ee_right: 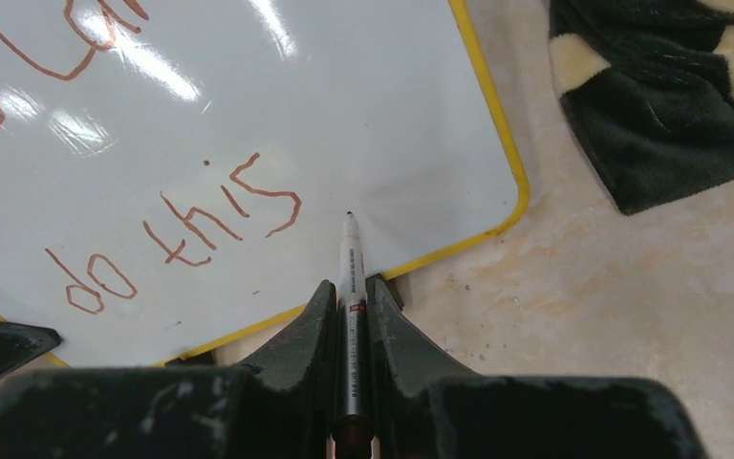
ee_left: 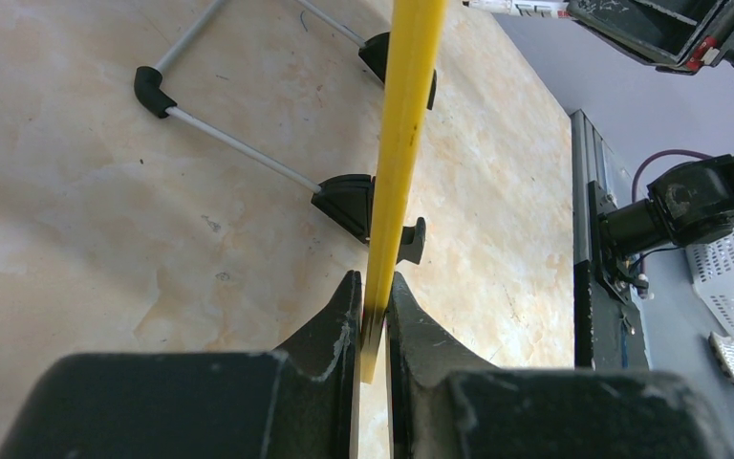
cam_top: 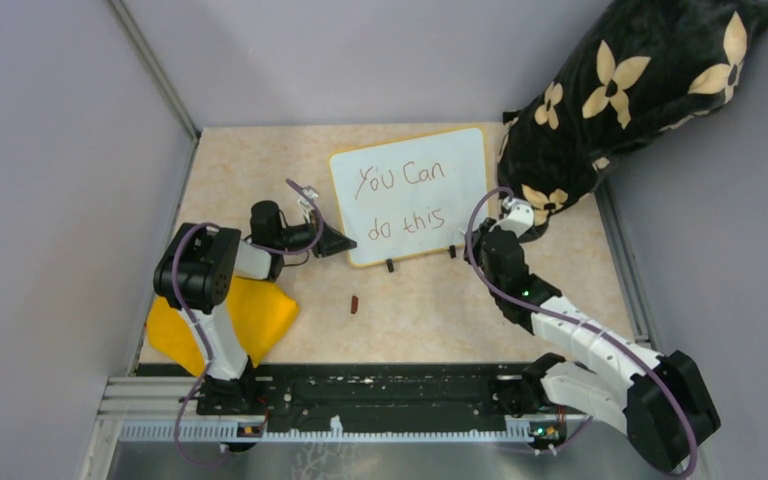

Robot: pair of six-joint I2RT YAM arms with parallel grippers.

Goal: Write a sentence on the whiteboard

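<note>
Where grey walls point(cam_top: 50, 150) enclose beige tabletop point(cam_top: 430, 310), whiteboard point(cam_top: 410, 190) stands near cushion point(cam_top: 610, 100).

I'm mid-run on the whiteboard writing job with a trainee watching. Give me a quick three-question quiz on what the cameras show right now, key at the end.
1. True or false: the jaws of the left arm are clamped on the yellow frame of the whiteboard.
2. What do the jaws of the right arm hold? A) a marker B) a yellow cloth C) nothing
3. Fill in: the second line of the sentence reads "do ____".

Key: 1 true; 2 A; 3 this.
</note>
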